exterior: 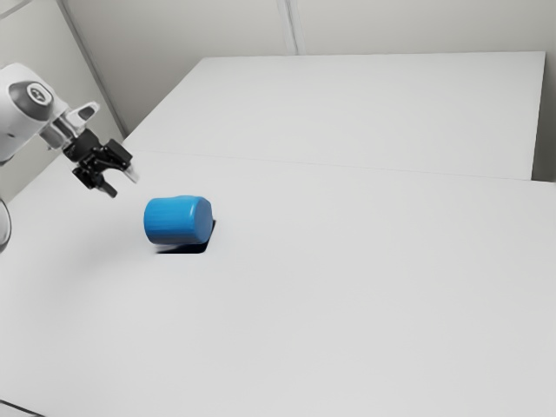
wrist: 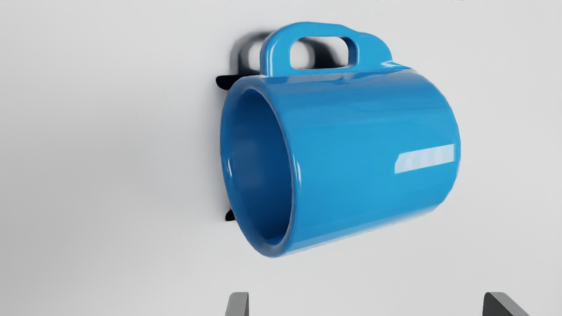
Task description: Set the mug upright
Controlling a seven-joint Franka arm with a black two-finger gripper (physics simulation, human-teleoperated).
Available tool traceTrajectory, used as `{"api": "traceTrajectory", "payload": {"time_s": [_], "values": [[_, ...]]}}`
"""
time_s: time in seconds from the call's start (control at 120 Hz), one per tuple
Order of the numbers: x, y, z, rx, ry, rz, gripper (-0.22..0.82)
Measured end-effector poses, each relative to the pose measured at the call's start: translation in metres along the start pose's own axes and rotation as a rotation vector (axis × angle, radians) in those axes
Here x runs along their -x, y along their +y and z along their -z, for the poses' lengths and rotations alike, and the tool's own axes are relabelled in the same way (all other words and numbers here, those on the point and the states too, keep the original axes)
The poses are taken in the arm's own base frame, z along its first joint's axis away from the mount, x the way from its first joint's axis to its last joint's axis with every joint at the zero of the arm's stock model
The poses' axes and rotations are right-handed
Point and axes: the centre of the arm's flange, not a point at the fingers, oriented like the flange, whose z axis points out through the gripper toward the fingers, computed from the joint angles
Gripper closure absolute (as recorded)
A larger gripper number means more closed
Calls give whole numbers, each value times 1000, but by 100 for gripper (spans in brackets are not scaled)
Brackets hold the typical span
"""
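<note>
In the exterior view, the blue mug lies on its side on the white table, at about 4 o'clock from the gripper, near it but not touching, with its base facing roughly 3 o'clock. The gripper's 2 fingers stand wide apart with nothing clamped between them, and in the wrist view the mug's handle is on the side away from them.
</note>
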Motion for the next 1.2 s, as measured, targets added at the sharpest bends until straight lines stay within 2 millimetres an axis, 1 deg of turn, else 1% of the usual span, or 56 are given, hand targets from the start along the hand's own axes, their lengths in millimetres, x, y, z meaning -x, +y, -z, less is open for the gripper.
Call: {"api": "traceTrajectory", "payload": {"time_s": [0.3, 0.375, 0.5, 0.6, 0.675, 0.8, 0.842, 0.925, 1.117, 1.167, 1.2], "values": [[-4, -18, -29, 94, 33, -42, 3], [-3, -22, -40, 127, 43, -44, 3], [-1, -35, -53, 182, 68, -38, 3], [-2, -41, -66, 222, 91, -40, 3], [-4, -45, -72, 248, 114, -45, 3], [0, -52, -85, 315, 156, -39, 3], [0, -52, -87, 335, 172, -43, 3], [4, -54, -98, 390, 204, -42, 3], [5, -56, -111, 472, 268, -67, 3], [4, -56, -114, 485, 279, -77, 5], [4, -56, -115, 494, 286, -83, 8]]}}
